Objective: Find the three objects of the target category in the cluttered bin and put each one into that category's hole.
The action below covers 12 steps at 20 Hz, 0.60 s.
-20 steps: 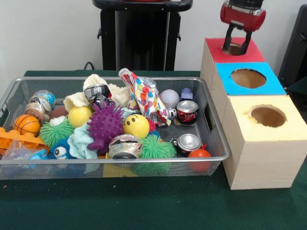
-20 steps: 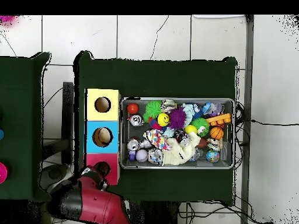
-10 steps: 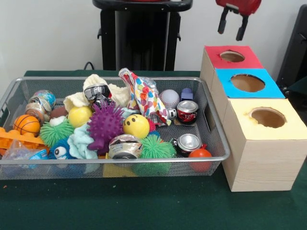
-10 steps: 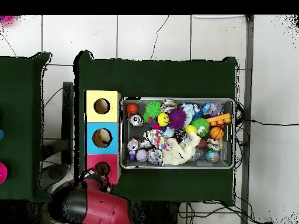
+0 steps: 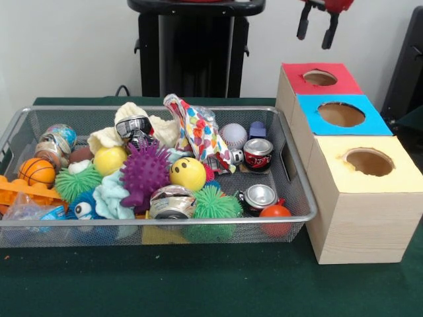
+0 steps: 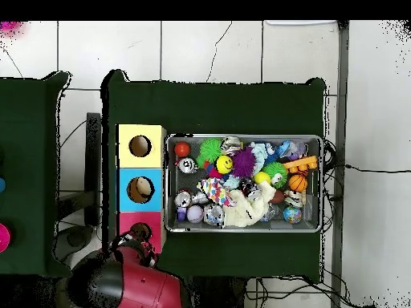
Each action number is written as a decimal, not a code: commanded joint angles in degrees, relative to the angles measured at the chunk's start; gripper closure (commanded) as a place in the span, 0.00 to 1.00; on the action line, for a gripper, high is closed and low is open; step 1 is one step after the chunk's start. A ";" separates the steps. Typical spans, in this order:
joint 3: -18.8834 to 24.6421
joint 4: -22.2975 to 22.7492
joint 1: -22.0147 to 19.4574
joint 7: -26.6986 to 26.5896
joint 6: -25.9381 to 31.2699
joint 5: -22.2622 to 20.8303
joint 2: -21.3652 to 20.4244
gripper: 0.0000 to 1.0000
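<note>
My gripper [image 5: 315,31] hangs open and empty at the top edge, above and slightly behind the red-topped hole [image 5: 320,78]. In the overhead view the gripper [image 6: 138,245] sits at the near end of the red box [image 6: 127,221]. The silver mesh bin [image 5: 165,221] is full of toys. A cream-tan plush [image 5: 132,109] lies half buried at its back, and also shows in the overhead view [image 6: 245,210]. No brown teddy or striped tiger shows.
The blue-topped hole [image 5: 342,113] and yellow-topped hole [image 5: 369,160] stand in a row with the red one, right of the bin. The bin holds a purple spiky ball [image 5: 144,173], a yellow smiley ball [image 5: 188,173] and cans [image 5: 258,153]. The black pedestal [image 5: 195,46] stands behind.
The gripper has risen from the red hole, where its fingers stood at the rim, up to the picture's top edge. Nothing in the bin has moved.
</note>
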 commanded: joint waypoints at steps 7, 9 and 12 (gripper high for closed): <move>6.41 5.43 -15.36 -4.81 -7.45 -10.45 -1.60 0.00; 7.05 6.32 -17.40 -5.33 -8.13 -12.60 -2.16 0.00; 8.95 8.00 -21.66 -5.90 -10.62 -16.44 -2.33 0.00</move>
